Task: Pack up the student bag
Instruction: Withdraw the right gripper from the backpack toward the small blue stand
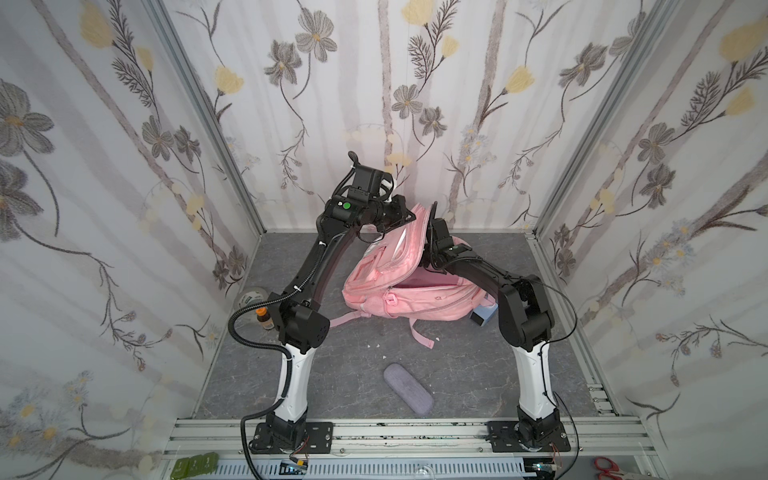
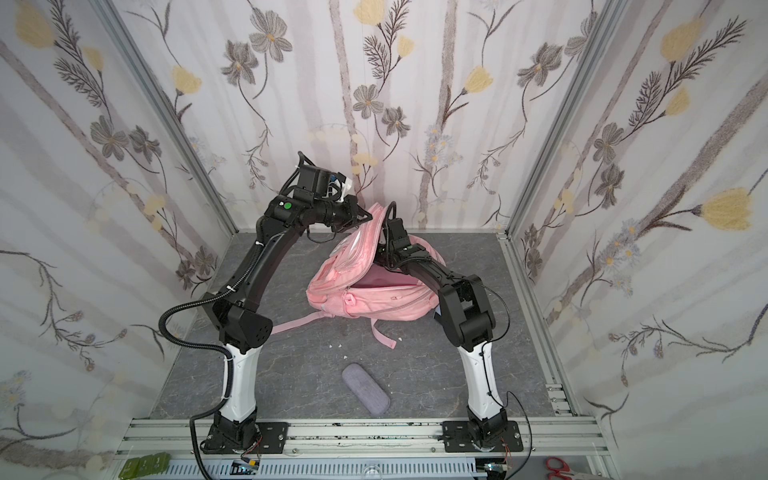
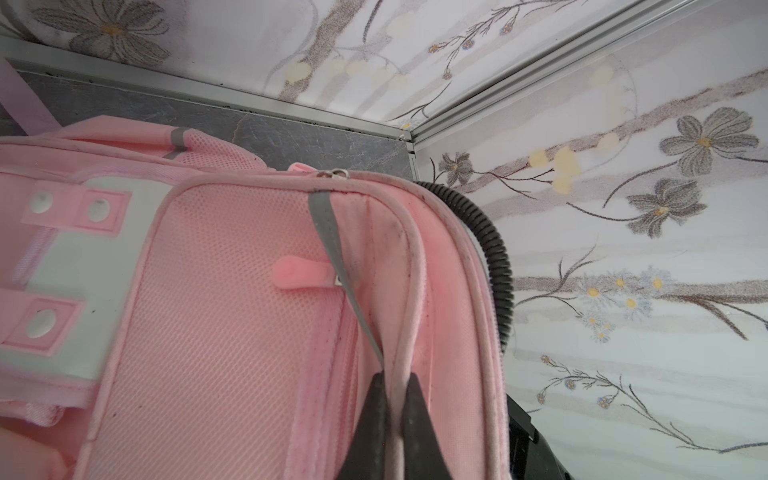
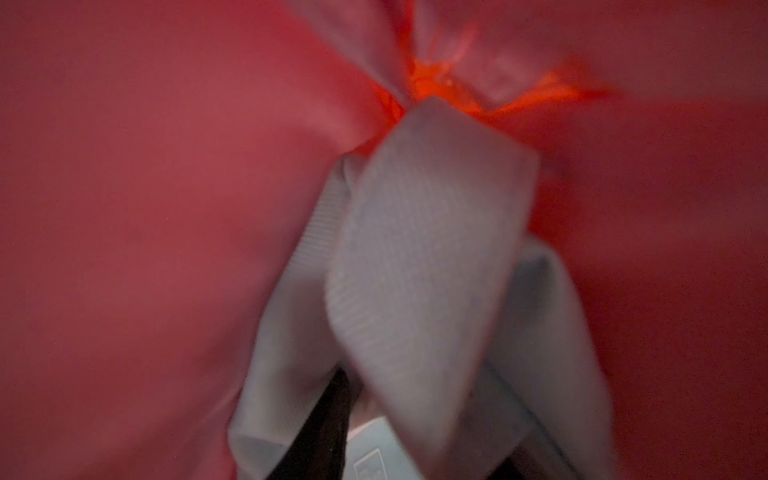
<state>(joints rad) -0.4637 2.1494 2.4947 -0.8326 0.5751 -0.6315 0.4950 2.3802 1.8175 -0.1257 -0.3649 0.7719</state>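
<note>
The student bag (image 1: pixel 415 301) (image 2: pixel 386 305), a large pink backpack, lies mid-table in both top views with its main compartment gaping. My left gripper (image 1: pixel 409 216) (image 3: pixel 395 376) is shut on the piped edge of the bag's (image 3: pixel 228 291) raised front flap and holds it up. My right arm (image 1: pixel 457 259) reaches into the opening, so its gripper is hidden in both top views. In the right wrist view the bag's red-pink lining (image 4: pixel 145 228) fills the frame. A blurred pale grey ribbed fabric piece (image 4: pixel 424 257) covers my right gripper (image 4: pixel 415 436). Only one dark finger (image 4: pixel 328 419) shows clearly.
A grey-purple oblong case (image 1: pixel 408 388) lies on the table in front of the bag. A tape roll (image 1: pixel 250 300) and a small brown bottle (image 1: pixel 264 318) stand behind the left arm. A blue-white box (image 1: pixel 484 313) sits by the right arm. Pink straps (image 1: pixel 419 334) trail forward.
</note>
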